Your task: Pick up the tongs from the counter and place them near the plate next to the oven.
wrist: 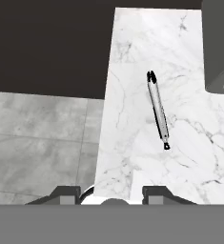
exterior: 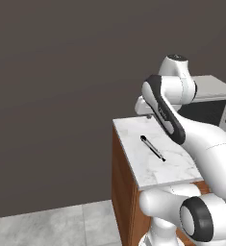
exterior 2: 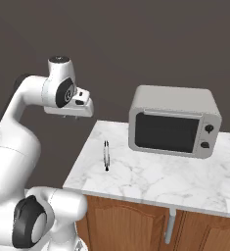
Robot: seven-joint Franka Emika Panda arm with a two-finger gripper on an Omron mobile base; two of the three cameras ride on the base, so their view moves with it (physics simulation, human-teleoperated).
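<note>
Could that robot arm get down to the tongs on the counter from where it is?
Probably yes. The tongs lie alone on the bare marble counter; the end effector hangs open above, and the toaster oven stands off to the side.

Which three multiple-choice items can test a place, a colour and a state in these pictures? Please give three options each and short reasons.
1. Where do the tongs lie?
A. on the floor
B. on the marble counter
C. on top of the toaster oven

2. What colour is the cabinet under the counter?
A. brown wood
B. blue
C. white

3. What is the gripper doing?
A. clamping the tongs
B. hanging open above the counter
C. pressing the oven door

Answers: 1 B, they rest flat on the slab. 2 A, wood panels show. 3 B, its fingertips stand apart, nothing between.
</note>
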